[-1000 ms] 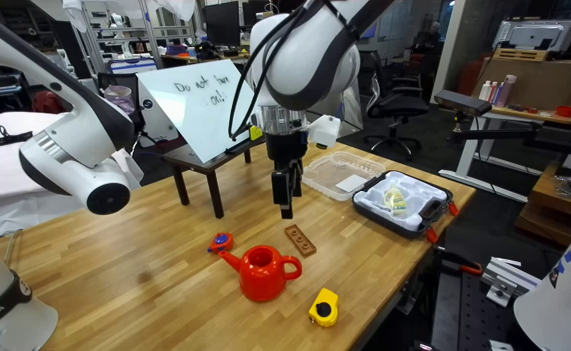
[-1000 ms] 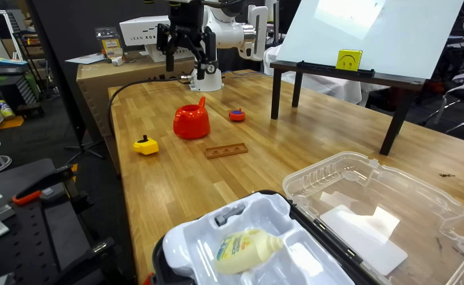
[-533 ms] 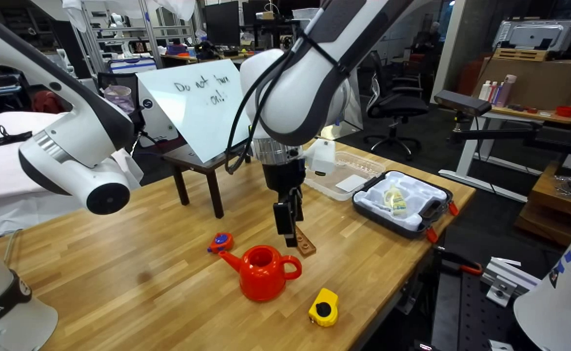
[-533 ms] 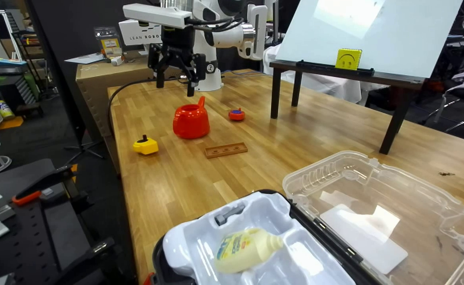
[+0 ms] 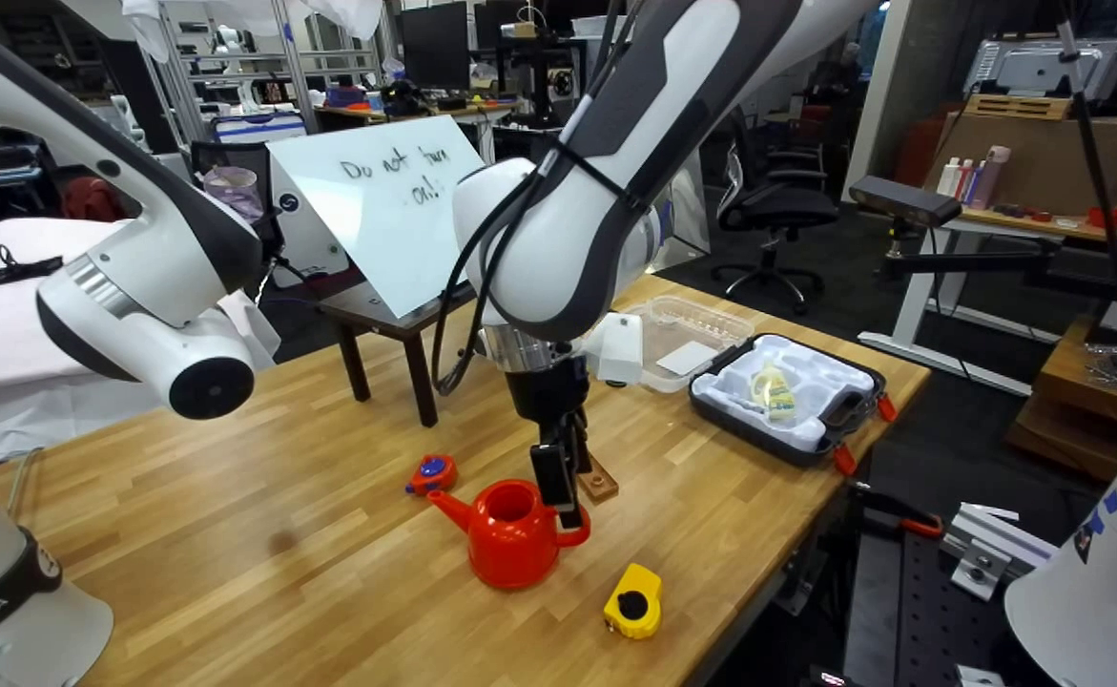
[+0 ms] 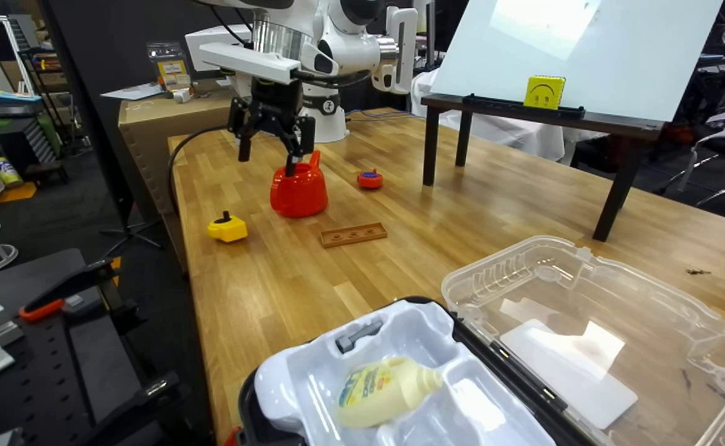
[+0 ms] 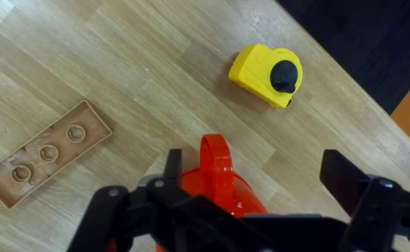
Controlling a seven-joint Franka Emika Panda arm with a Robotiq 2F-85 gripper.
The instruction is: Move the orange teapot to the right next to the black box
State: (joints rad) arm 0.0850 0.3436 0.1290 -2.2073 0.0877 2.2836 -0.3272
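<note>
The red-orange teapot (image 5: 510, 544) stands upright on the wooden table, its spout pointing away from the black box. It also shows in an exterior view (image 6: 300, 197). My gripper (image 6: 267, 163) is open and hangs fingers-down at the handle side of the teapot. In the wrist view the open fingers (image 7: 252, 159) lie on both sides of the loop handle (image 7: 223, 171), which is closer to the left finger; touching cannot be told. Part of the teapot body is hidden behind the gripper. The open black box (image 5: 751, 437), with white insert and yellow bottle, sits at the table's far right end.
A yellow toy tape measure (image 7: 257, 75) and a brown rectangular piece (image 6: 354, 235) lie near the teapot. A small red-and-blue toy (image 5: 434, 469) is beside the spout. A clear lid (image 6: 498, 263) adjoins the box. A whiteboard stand (image 5: 415, 377) and another arm (image 5: 153, 305) stand nearby.
My gripper has come down from well above the table to the teapot's handle, staying open. The teapot and the other objects have not moved.
</note>
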